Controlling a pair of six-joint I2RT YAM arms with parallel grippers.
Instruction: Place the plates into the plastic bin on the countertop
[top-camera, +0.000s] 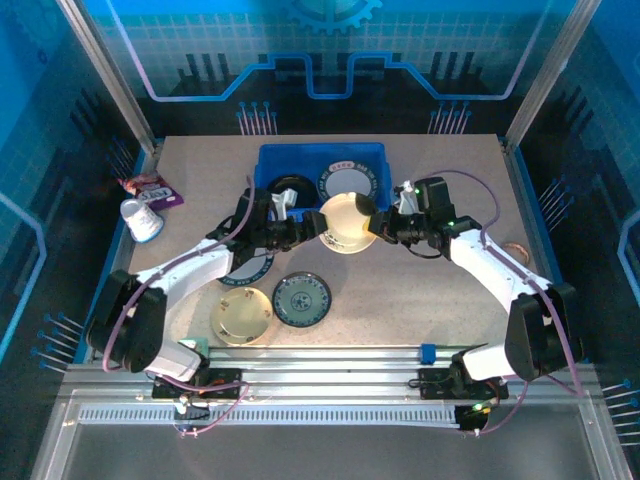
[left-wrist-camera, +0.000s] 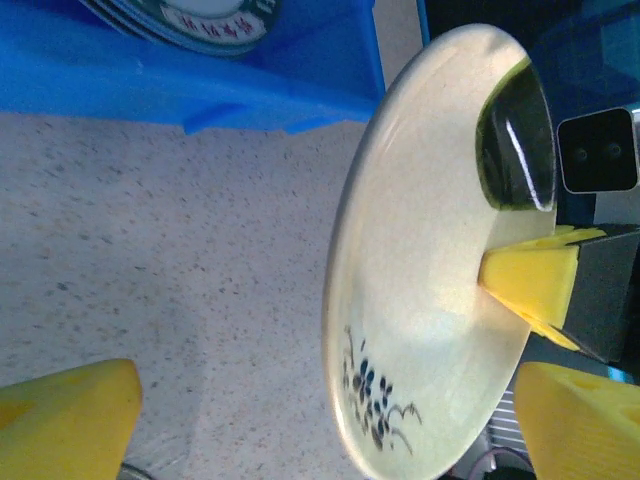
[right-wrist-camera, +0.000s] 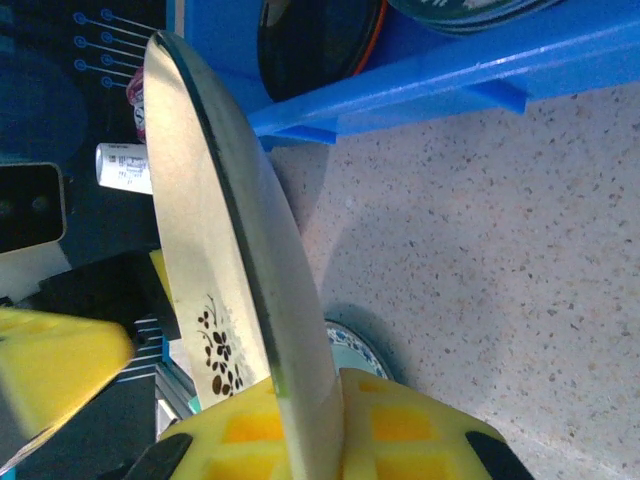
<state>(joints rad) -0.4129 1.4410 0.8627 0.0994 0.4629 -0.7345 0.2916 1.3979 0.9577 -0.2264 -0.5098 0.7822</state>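
1. One countertop (top-camera: 440, 310): beige, speckled, spanning the middle of the top view.
2. One plastic bin (top-camera: 320, 152): bright blue, upper centre of the top view, resting on the countertop with its long axis running left to right. Holds two plates: a black plate (top-camera: 290, 190) on the left and a dark-rimmed plate (top-camera: 350, 180) with a white centre on the right.
3. Two grippers, meeting just below the bin.
   - left gripper (top-camera: 310, 230): spread wide, gripping nothing. In the left wrist view, yellow fingers (left-wrist-camera: 70, 420) in the two bottom corners, with the cream plate's lower rim between them.
   - right gripper (top-camera: 378, 226): clamped on the cream plate's right rim. In the right wrist view, rim pinched between yellow pads at bottom centre.
4. Six plates counted in the top view.
   - cream plate (top-camera: 345, 222): held off the countertop at frame centre, just below the bin's near wall. Round, so no long axis.
     - Top view: a near-full disc facing the camera.
     - Left wrist view: adds a dark floral sprig low on the face.
     - Right wrist view: almost edge-on, thin rim slanting from upper left to bottom centre.
   - Three lying flat at lower left of centre: a patterned plate (top-camera: 250, 270) partly under the left arm, a teal plate (top-camera: 302, 298) and a gold plate (top-camera: 241, 316).
5. One white cup (top-camera: 142, 220) at the left edge of the countertop.
6. One purple wrapper (top-camera: 152, 188) just above the cup.
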